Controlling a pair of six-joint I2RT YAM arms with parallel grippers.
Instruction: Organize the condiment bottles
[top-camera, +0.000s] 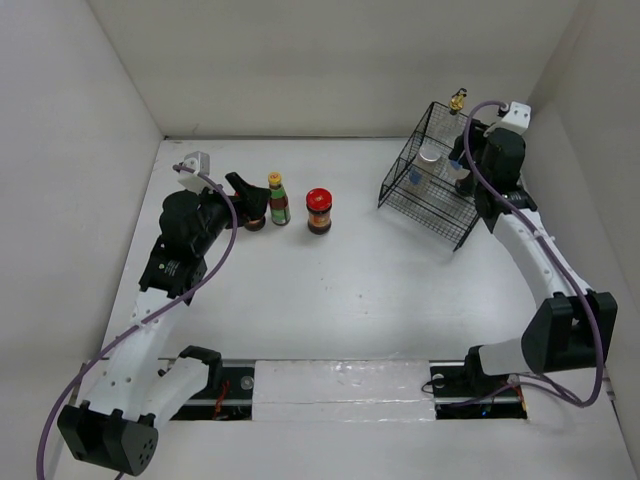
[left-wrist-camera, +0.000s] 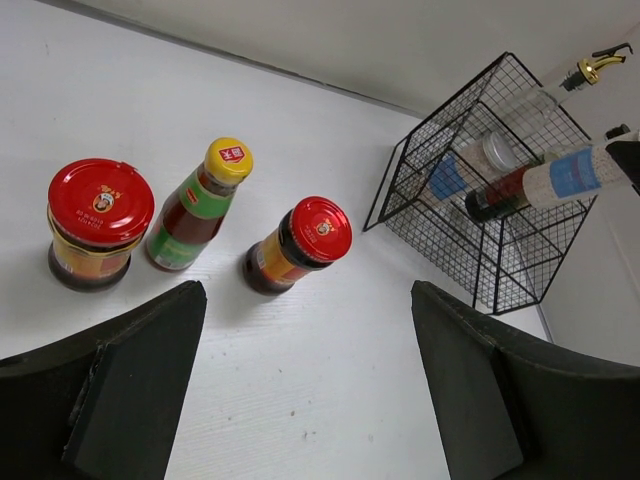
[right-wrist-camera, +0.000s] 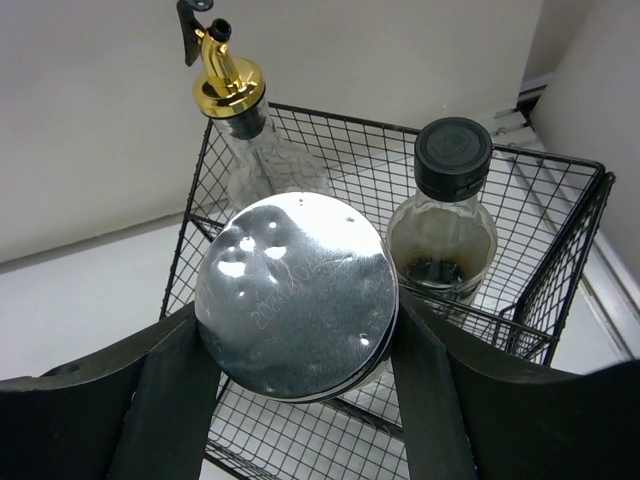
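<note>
My right gripper (top-camera: 468, 160) is shut on a silver-lidded shaker (right-wrist-camera: 295, 295) and holds it over the black wire basket (top-camera: 425, 195). In the basket stand a clear gold-capped bottle (right-wrist-camera: 235, 110), a tall dark black-capped bottle (right-wrist-camera: 445, 215) and a second silver-lidded shaker (top-camera: 428, 158). My left gripper (left-wrist-camera: 305, 400) is open and empty above the table. Ahead of it stand a red-lidded dark jar (left-wrist-camera: 98, 222), a yellow-capped green-labelled bottle (left-wrist-camera: 200, 200) and another red-lidded jar (left-wrist-camera: 300, 245). In the top view the left gripper (top-camera: 243, 195) hangs over the leftmost jar.
The basket (left-wrist-camera: 480, 250) stands at the far right near the white back and right walls. White walls close in the table on the left, back and right. The arm bases sit at the near edge.
</note>
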